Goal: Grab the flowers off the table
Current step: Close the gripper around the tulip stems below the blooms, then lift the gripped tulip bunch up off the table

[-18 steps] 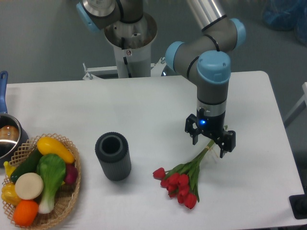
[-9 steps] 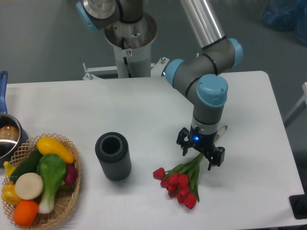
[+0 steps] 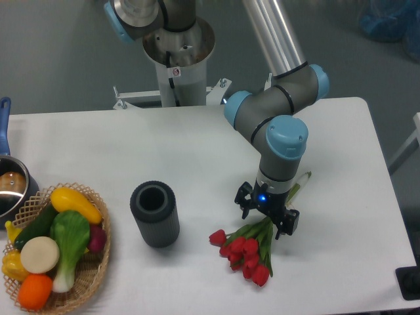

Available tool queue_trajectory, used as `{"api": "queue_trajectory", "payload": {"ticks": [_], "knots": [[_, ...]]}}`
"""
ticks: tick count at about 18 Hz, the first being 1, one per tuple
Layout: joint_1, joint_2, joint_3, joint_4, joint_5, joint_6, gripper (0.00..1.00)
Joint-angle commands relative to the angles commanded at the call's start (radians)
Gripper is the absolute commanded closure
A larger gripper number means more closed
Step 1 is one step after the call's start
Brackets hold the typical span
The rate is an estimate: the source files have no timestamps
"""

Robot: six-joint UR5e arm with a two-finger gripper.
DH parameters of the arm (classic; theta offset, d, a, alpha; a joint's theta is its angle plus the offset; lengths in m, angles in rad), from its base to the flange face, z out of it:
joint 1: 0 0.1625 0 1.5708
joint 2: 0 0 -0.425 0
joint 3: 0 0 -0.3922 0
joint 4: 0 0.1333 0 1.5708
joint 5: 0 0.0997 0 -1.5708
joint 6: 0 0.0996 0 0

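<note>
The flowers [image 3: 248, 249] lie flat on the white desk [image 3: 197, 151] in the lower right of the frame, red buds toward the bottom and green stems running up and to the right. The jaws [image 3: 267, 219] stand spread wide, low over the stems just above the buds, with 1 finger on either side of the bunch and the stems passing between them. Left of the flowers stands a dark gray cylinder [image 3: 155, 214], and a basket [image 3: 92, 269] of vegetables sits at lower left.

Between my black fingers [image 3: 267, 219] lay green stems; just below them, red tulip buds [image 3: 244, 254] on the white table [image 3: 197, 151].
</note>
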Motion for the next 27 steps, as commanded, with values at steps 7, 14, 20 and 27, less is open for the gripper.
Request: {"api": "queue_trajectory", "payload": {"ticks": [7, 14, 20, 27], "knots": [[0.0, -0.008, 0.011, 0.003, 0.0, 0.0, 0.35], [0.003, -0.005, 0.026, 0.002, -0.002, -0.021, 0.61], [0.008, 0.003, 0.029, 0.002, -0.002, -0.038, 0.87], [0.015, 0.032, 0.066, 0.002, -0.024, -0.04, 0.87]]}}
